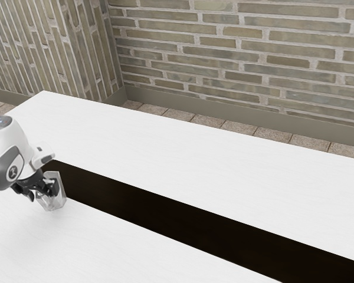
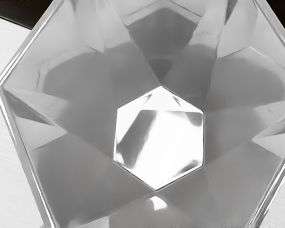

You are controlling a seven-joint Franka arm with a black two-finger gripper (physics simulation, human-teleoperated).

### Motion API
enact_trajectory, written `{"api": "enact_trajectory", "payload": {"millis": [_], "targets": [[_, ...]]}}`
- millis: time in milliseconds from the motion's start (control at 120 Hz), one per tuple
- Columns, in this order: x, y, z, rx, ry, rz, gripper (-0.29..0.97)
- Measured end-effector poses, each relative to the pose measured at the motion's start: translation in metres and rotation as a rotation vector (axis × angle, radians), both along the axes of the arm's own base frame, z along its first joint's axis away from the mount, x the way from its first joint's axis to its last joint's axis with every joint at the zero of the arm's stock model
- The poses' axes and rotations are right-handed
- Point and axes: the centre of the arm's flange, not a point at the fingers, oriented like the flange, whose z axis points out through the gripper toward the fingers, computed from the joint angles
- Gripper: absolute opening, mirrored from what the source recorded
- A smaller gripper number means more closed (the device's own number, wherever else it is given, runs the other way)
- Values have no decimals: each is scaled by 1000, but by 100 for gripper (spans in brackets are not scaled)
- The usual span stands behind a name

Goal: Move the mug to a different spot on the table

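The mug is a clear, faceted glass cup. It stands at the exterior view's far left, on the near table right beside the dark gap. My gripper comes down on it from the left, and its black fingers are open around the mug's left wall. In the wrist view I look straight down into the mug, with its bright hexagonal bottom directly under my hand. A strip of white tabletop shows beside the rim.
A dark gap runs diagonally between the near table and the far white table. Brick walls stand behind, with a tiled floor along their foot. The near table stretches toward the exterior view's right.
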Motion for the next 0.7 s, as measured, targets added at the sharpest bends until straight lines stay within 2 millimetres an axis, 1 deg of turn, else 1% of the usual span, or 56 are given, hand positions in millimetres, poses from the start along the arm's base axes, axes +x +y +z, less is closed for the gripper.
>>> {"api": "enact_trajectory", "payload": {"millis": [325, 392, 467, 700], "targets": [[0, 0, -5, -3, 10, -44, 33], [0, 0, -5, -3, 11, -50, 28], [1, 0, -4, -1, 10, -56, 20], [4, -1, 2, 13, 0, -75, 9]]}}
